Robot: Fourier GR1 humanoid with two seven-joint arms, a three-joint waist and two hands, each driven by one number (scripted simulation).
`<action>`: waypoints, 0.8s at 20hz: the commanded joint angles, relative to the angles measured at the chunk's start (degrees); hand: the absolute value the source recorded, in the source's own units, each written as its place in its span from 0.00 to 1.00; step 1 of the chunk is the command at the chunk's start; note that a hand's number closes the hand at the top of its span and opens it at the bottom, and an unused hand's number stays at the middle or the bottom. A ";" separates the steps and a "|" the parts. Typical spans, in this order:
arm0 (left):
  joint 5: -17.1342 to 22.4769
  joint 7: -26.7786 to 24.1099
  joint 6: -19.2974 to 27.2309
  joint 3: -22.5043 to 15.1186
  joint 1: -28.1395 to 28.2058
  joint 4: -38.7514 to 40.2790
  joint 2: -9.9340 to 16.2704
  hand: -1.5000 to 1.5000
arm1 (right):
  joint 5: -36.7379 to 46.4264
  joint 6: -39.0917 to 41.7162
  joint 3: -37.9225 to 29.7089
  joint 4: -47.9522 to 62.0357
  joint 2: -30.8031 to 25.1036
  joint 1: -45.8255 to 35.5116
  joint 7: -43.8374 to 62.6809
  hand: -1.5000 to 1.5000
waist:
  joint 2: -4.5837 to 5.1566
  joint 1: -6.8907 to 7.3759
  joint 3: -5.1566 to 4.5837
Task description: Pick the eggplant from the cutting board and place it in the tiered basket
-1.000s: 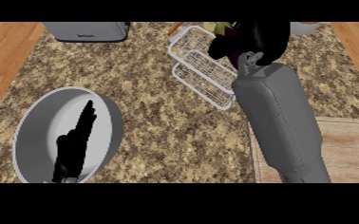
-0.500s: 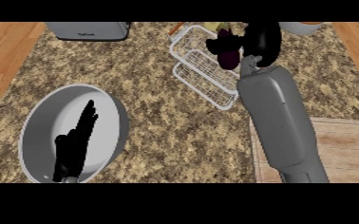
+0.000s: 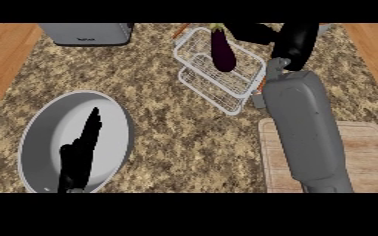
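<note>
The dark purple eggplant (image 3: 223, 51) lies lengthwise in the upper tier of the white wire tiered basket (image 3: 230, 96) at the counter's back middle. My right hand (image 3: 297, 41) is just right of the basket, its fingers (image 3: 249, 31) stretched left behind the eggplant's stem end and not curled round it. The wooden cutting board (image 3: 358, 150) sits at the lower right, partly hidden by my right forearm, with nothing visible on it. My left hand (image 3: 81, 150) rests open, fingers straight, over the deep grey pot (image 3: 44, 125) at the lower left.
A grey toaster (image 3: 85, 32) stands at the back left. The basket's orange handle shows at its back. Wooden floor borders the granite counter on both sides.
The right hand carried the eggplant left over the basket, then let it go. The eggplant now lies uncovered in the upper tier and the hand has drawn back to the right. The left hand stayed still.
</note>
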 commanded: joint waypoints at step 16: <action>1.94 -1.36 -0.60 3.16 5.66 0.43 -0.17 0.50 | -11.21 16.34 -17.39 -59.07 -11.57 40.86 13.50 0.00 | -0.76 -4.59 -0.62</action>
